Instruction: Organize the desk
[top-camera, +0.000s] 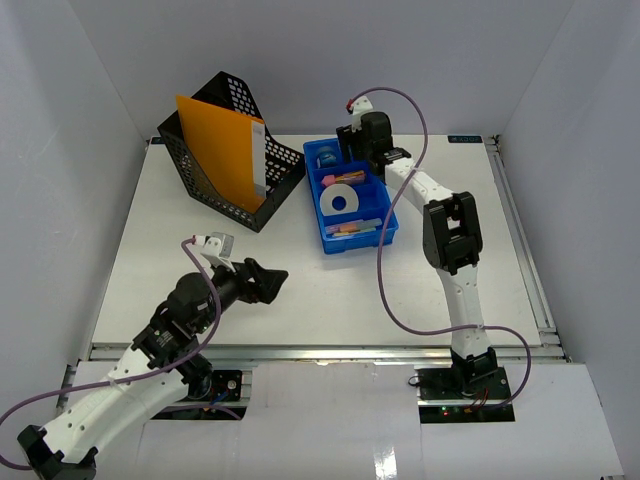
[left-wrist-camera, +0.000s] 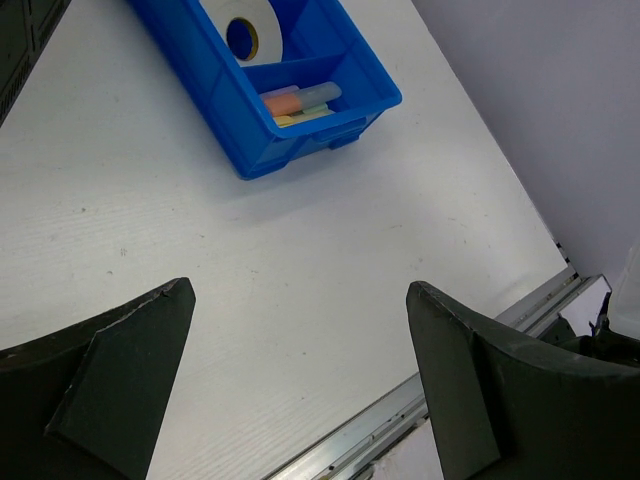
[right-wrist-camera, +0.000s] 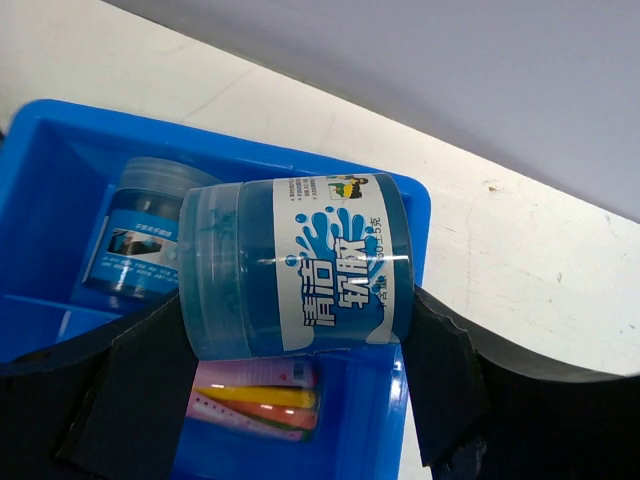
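Observation:
The white desk (top-camera: 300, 300) carries a blue compartment tray (top-camera: 392, 215) at the back middle. My right gripper (top-camera: 352, 148) hovers over the tray's far end, shut on a blue translucent jar (right-wrist-camera: 300, 265) with a white printed label. The jar lies sideways between the fingers (right-wrist-camera: 445, 370), above the tray's wall (right-wrist-camera: 60, 150). A second, similar jar (right-wrist-camera: 135, 235) sits in the back compartment. My left gripper (top-camera: 272, 282) hangs open over the front left of the desk (left-wrist-camera: 200, 260), with nothing between its fingers (left-wrist-camera: 130, 360).
A black mesh file holder (top-camera: 215, 190) with an orange folder (top-camera: 220, 150) stands at the back left. The tray also holds a white tape roll (top-camera: 340, 200) and coloured markers (right-wrist-camera: 260, 400) in its near compartment. A metal rail (left-wrist-camera: 400, 410) runs along the desk's front edge.

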